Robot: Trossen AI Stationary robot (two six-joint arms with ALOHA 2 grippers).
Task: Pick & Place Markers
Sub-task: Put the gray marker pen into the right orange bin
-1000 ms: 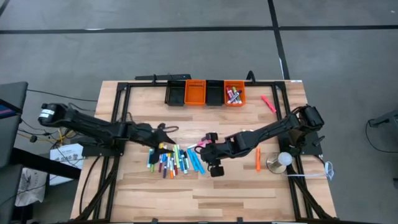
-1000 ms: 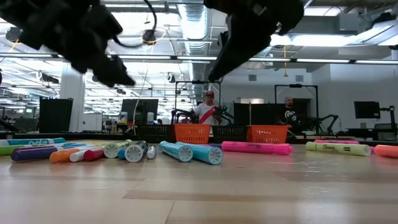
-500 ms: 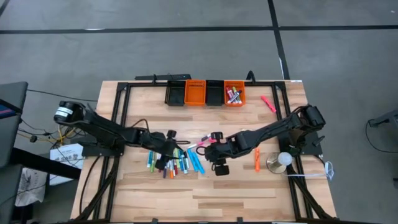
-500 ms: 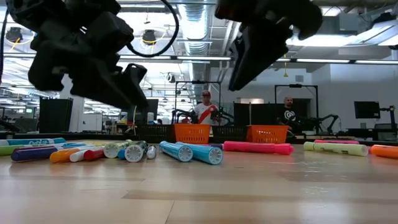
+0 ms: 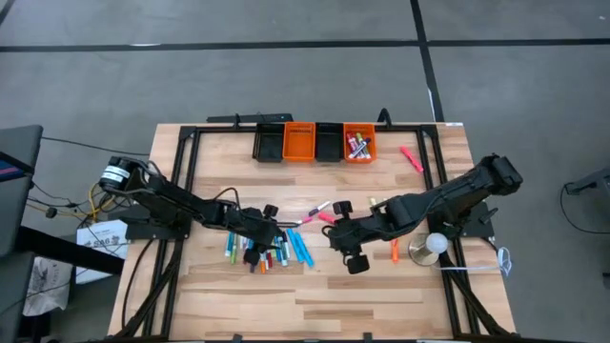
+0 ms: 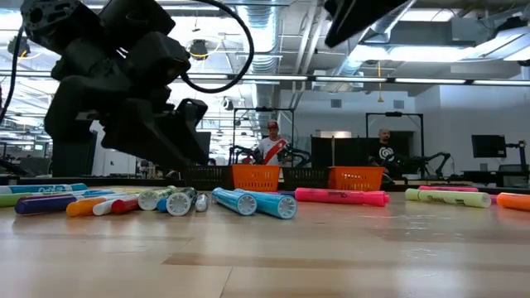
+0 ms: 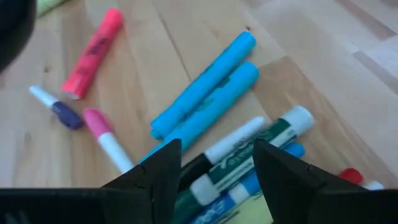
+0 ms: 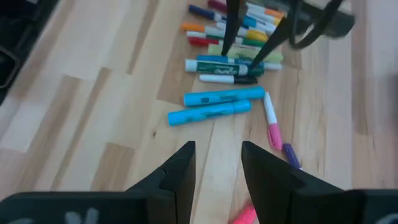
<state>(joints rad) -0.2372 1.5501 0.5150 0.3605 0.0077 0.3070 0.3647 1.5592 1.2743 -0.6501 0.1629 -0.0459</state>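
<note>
A: High view: you had a few markers in the right-hand orange bin [image 5: 359, 145], but most of the markers [image 5: 267, 246] lay heaped mid-tabletop [image 5: 315, 295].

B: And my fingers?

A: Your left gripper [image 7: 216, 163] hung over the heap, fingers spread, grasping nothing. Your right gripper [image 8: 217, 163] stood beside it over bare wood, fingers parted and empty. I judged most of the sorting was left.

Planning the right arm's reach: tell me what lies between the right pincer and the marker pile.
Two blue markers side by side on bare wood, a pink-and-white one beside them, shown in the right wrist view.
</note>
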